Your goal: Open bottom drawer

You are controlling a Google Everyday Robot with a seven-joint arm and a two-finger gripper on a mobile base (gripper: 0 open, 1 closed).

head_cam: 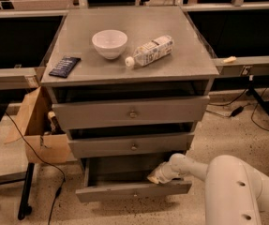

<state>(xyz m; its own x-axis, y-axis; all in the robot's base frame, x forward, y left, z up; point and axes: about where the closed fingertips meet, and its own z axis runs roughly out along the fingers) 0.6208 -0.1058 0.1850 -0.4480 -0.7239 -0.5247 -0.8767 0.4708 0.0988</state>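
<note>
Bottle (150,50) label unreadable (too small). Bottom drawer (124,191) pulled out, flat grey front. Hand (155,177) at its upper edge, right side; grip cannot tell.

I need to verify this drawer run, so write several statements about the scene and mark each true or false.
1. The white bowl stands upright on the cabinet top. True.
2. The bottle stands upright. False: it lies on its side beside the white bowl.
3. The bottom drawer sticks out further than the two drawers above it. True.
4. The hand rests on the cabinet top. False: it is low down, at the right part of the bottom drawer, just above its front.
5. The dark packet lies right of the bottle. False: it lies near the cabinet top's left edge.
</note>
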